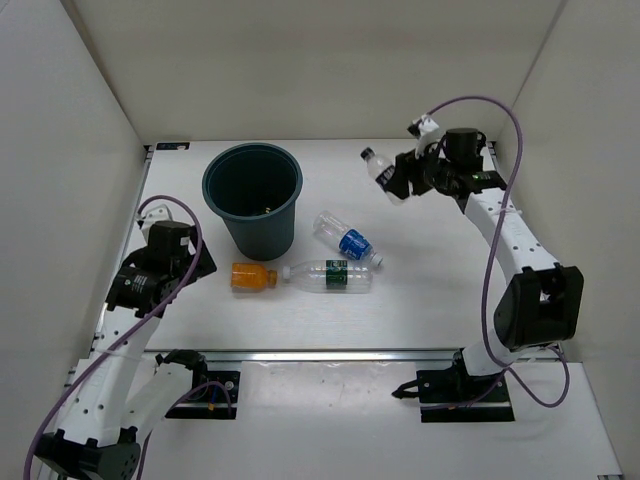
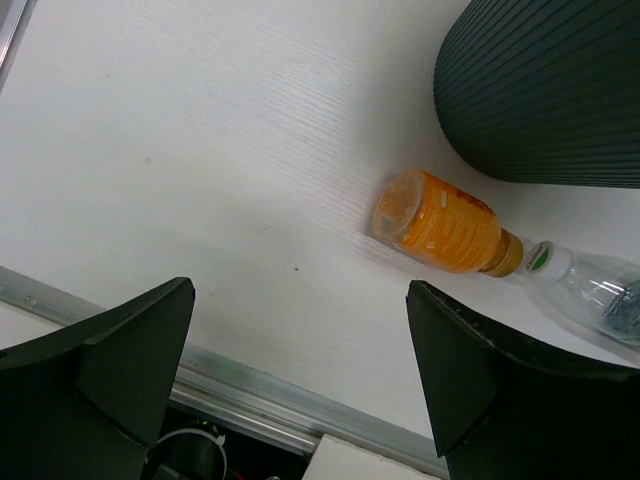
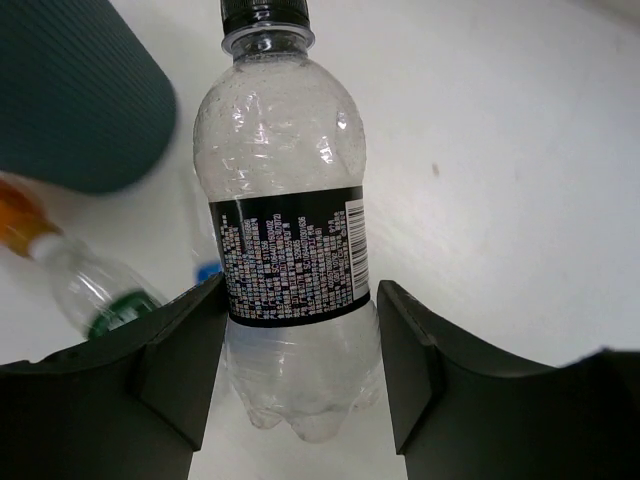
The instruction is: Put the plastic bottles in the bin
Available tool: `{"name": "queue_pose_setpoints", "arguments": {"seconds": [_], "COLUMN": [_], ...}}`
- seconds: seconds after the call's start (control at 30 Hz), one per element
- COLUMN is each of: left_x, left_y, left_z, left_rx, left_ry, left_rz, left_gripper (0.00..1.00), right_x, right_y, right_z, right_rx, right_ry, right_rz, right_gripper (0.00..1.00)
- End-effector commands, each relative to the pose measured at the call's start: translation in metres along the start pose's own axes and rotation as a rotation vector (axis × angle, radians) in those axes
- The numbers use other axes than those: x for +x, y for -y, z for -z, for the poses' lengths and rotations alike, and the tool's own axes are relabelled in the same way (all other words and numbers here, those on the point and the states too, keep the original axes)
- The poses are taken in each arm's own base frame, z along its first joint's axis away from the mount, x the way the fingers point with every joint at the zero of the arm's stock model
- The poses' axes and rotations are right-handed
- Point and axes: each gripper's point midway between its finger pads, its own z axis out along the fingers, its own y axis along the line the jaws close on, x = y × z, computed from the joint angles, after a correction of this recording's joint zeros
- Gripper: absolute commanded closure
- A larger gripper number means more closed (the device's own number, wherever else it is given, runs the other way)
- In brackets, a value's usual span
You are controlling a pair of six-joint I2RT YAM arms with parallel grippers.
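Clear thin-walled plastic, the dark-labelled bottle (image 3: 290, 230) looks empty, light, slick and crushable, is gripped across its labelled waist by the right end effector (image 3: 295, 320), well right of the bin (image 1: 252, 190); the left end effector (image 2: 300, 300) gapes wide, empty.

Three bottles (image 1: 327, 276) before bin (image 1: 258, 235), fourth bottle (image 1: 377, 167) right

the white left arm (image 1: 105, 385) leans up and forward from its base. its black left gripper (image 2: 300, 300) is wide open and holds nothing. the white right arm (image 1: 500, 225) reaches far back, bent at the elbow. its black right gripper (image 3: 300, 300) squeezes a clear plastic bottle with a black label (image 3: 290, 150) between both fingers.
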Motion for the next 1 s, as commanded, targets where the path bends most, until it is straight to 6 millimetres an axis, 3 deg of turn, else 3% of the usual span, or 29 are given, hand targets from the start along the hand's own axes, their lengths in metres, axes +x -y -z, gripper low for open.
{"name": "queue_pose_setpoints", "arguments": {"seconds": [0.0, 0.07, 0.1, 0.13, 0.2, 0.3, 0.37, 0.4, 0.43, 0.5, 0.57, 0.6, 0.63, 0.67, 0.73, 0.8, 0.87, 0.97], "left_x": [0.003, 0.008, 0.009, 0.013, 0.021, 0.028, 0.033, 0.035, 0.036, 0.038, 0.04, 0.04, 0.038, 0.041, 0.045, 0.052, 0.053, 0.055], "left_y": [0.004, 0.009, 0.008, 0.011, 0.019, 0.018, 0.019, 0.019, 0.019, 0.019, 0.02, 0.022, 0.026, 0.029, 0.038, 0.047, 0.054, 0.058], "left_z": [-0.005, -0.008, -0.008, -0.01, -0.012, -0.012, -0.011, -0.013, -0.014, -0.016, -0.017, -0.018, -0.018, -0.018, -0.023, -0.026, -0.032, -0.039], "left_rx": [0.027, 0.055, 0.057, 0.068, 0.114, 0.119, 0.134, 0.132, 0.135, 0.132, 0.131, 0.14, 0.157, 0.173, 0.218, 0.252, 0.268, 0.281], "left_ry": [0.001, -0.003, -0.006, -0.017, -0.047, -0.055, -0.071, -0.079, -0.083, -0.089, -0.099, -0.094, -0.086, -0.099, -0.108, -0.134, -0.128, -0.136], "left_rz": [-0.017, -0.021, -0.027, -0.025, -0.037, -0.04, -0.043, -0.048, -0.049, -0.054, -0.06, -0.055, -0.053, -0.056, -0.054, -0.065, -0.071, -0.072], "left_gripper": [0.01, 0.01, 0.01, 0.01, 0.02, 0.01, 0.01, 0.01, 0.01, 0.01, 0.02, 0.02, 0.01, 0.01, 0.01, 0.02, 0.01, 0.01], "right_x": [-0.082, -0.117, -0.119, -0.139, -0.154, -0.173, -0.171, -0.186, -0.189, -0.194, -0.203, -0.192, -0.196, -0.195, -0.2, -0.205, -0.204, -0.214], "right_y": [-0.054, -0.102, -0.115, -0.14, -0.184, -0.225, -0.251, -0.26, -0.27, -0.274, -0.269, -0.266, -0.259, -0.259, -0.264, -0.261, -0.259, -0.254], "right_z": [0.016, 0.011, 0.005, 0.002, -0.015, -0.041, -0.062, -0.072, -0.084, -0.099, -0.097, -0.107, -0.101, -0.1, -0.085, -0.072, -0.061, -0.028], "right_rx": [-0.15, -0.265, -0.292, -0.335, -0.466, -0.574, -0.603, -0.587, -0.595, -0.591, -0.59, -0.585, -0.576, -0.571, -0.586, -0.566, -0.537, -0.504], "right_ry": [0.195, 0.236, 0.226, 0.259, 0.27, 0.279, 0.234, 0.268, 0.254, 0.244, 0.24, 0.201, 0.208, 0.206, 0.227, 0.254, 0.264, 0.303], "right_rz": [-0.005, 0.052, 0.059, 0.06, 0.07, 0.065, 0.082, 0.1, 0.104, 0.081, 0.059, 0.041, 0.037, 0.043, 0.08, 0.103, 0.123, 0.151], "right_gripper": [1.0, 1.0, 1.0, 1.0, 1.0, 1.0, 1.0, 0.99, 0.96, 0.84, 0.65, 0.55, 0.46, 0.27, 0.11, 0.01, 0.01, 0.01]}}
